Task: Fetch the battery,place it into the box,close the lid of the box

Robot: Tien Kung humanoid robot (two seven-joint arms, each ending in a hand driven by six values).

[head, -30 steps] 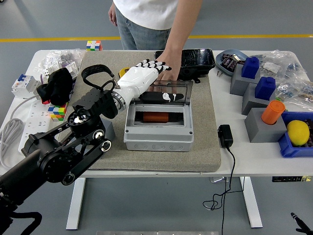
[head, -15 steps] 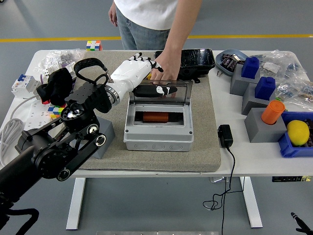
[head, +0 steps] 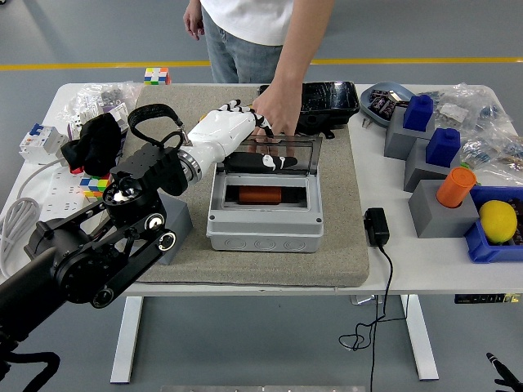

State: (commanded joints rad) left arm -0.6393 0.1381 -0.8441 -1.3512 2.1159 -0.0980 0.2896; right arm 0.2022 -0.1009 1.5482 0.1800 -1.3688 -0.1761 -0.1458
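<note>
A grey box (head: 264, 231) stands on the mat with an orange battery (head: 260, 195) lying inside it. Its clear lid (head: 286, 155) is raised at the back, clear of the opening. My left hand (head: 245, 137), white with black fingertips, rests on the lid's left rear part, thumb curled over its front edge, fingers extended. A person's hand (head: 276, 110) reaches down behind the lid just beside my fingers. Of my right arm only a fingertip shows, at the lower right.
A black tray (head: 327, 102) sits behind the box. Grey and blue blocks (head: 421, 131), an orange cylinder (head: 455, 186) and a lemon (head: 498, 220) stand at the right. A black adapter (head: 376, 226) lies right of the mat. A power strip (head: 33, 204) and cubes lie left.
My left hand barely moved. The person's hand stayed behind the lid. The lid tipped slightly forward.
</note>
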